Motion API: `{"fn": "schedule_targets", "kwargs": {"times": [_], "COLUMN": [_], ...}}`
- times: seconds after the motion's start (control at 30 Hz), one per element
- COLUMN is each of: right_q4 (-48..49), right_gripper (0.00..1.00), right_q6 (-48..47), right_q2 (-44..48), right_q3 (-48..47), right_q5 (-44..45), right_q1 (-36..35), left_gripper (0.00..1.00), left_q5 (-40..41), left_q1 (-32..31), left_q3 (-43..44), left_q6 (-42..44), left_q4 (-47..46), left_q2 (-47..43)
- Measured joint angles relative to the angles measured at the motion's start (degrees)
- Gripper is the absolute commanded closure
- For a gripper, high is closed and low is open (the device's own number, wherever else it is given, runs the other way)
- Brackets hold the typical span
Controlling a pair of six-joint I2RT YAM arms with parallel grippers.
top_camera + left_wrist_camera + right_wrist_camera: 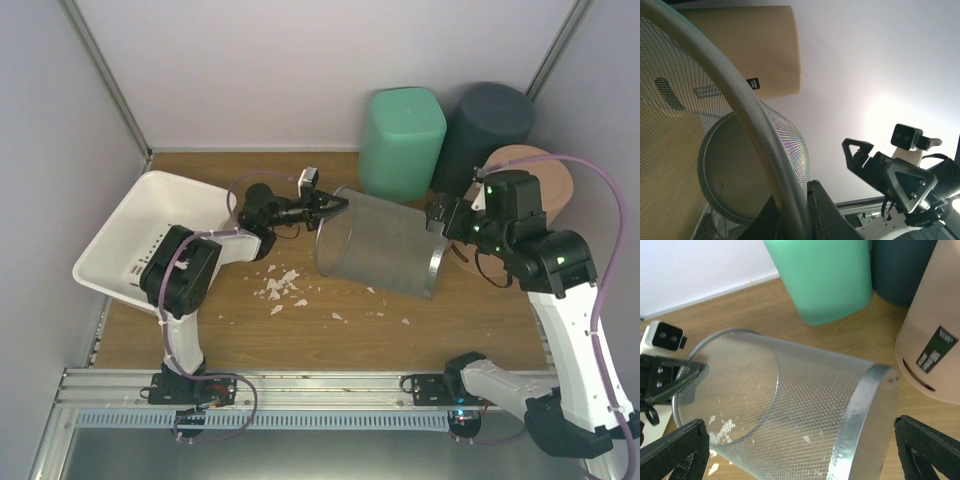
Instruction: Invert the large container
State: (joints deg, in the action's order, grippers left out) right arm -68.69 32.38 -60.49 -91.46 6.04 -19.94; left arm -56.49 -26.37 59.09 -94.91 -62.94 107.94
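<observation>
top view: the mesh bin (380, 243) lay on its side in the middle of the table (480, 310), with the left gripper (330, 207) pinching its rim. left wrist: the fingers (822, 215) were clamped on that rim. right wrist: the right gripper (800, 447) was spread wide by the bin's base end.

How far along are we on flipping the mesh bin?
Partway. The mesh bin is tipped onto its side, paper scraps spilled on the table. The left gripper is shut on its rim; the right gripper stands open by its base. Left: turning it fully mouth-down.
</observation>
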Motion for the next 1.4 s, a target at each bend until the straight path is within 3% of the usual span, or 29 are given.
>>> {"fn": "schedule_targets", "kwargs": {"times": [0.23, 0.47, 1.07, 1.4], "right_q4": [-0.98, 0.7, -5.62, -2.19], "right_gripper": [0.0, 0.0, 0.0, 0.0], "right_q6": [2.95, 4.55, 9.18, 8.81], "right_q2": [1.81, 2.86, 5.64, 2.91], "right_q3": [8.66, 15.91, 15.61, 19.76], "right_q5": [-3.58, -6.43, -4.66, -5.49], "right_q1": [0.0, 0.04, 0.09, 0.13], "left_gripper": [1.0, 1.0, 1.0, 1.0], "left_q5": [0.33, -0.31, 0.17, 2.19], "left_q1": [-2.64, -3.78, -3.13, -3.06], "left_q3": [2.78, 3.72, 4.9, 3.5], "left_q6": [-3.04, -0.76, 2.27, -1.4], "left_q4": [-5.49, -5.05, -4.76, -8.7], "left_q2": [4.87, 6.93, 8.07, 8.52]}}
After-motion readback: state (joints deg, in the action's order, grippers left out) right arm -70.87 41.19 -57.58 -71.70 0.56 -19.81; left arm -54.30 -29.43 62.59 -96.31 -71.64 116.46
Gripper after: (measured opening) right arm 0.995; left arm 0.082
